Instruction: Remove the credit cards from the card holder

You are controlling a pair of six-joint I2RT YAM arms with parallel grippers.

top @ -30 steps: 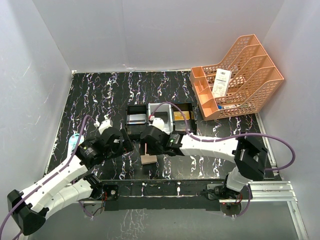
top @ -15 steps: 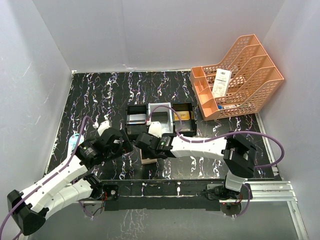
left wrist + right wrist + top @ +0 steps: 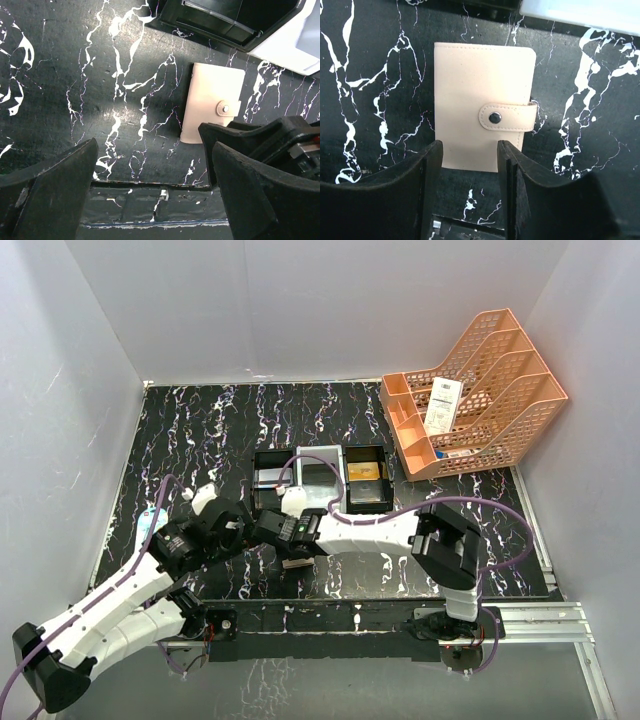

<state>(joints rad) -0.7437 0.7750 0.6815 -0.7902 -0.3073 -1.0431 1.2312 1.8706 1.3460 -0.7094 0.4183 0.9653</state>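
Note:
The card holder is a tan wallet lying shut on the black marbled table, its snap tab fastened. It also shows in the left wrist view. My right gripper is open just over the wallet's near edge, a finger to each side. In the top view the right gripper hides most of the wallet. My left gripper is open and empty, just left of the wallet, and also shows in the top view. A gold card lies in the tray's right compartment. No cards show at the wallet.
A black-and-grey three-compartment tray stands just behind the wallet. An orange file rack with a white receipt stands at the back right. The table's near edge is close below both grippers. White walls enclose the table.
My right gripper has come down and turned a little, now covering the wallet in the top view. The left arm has barely moved.

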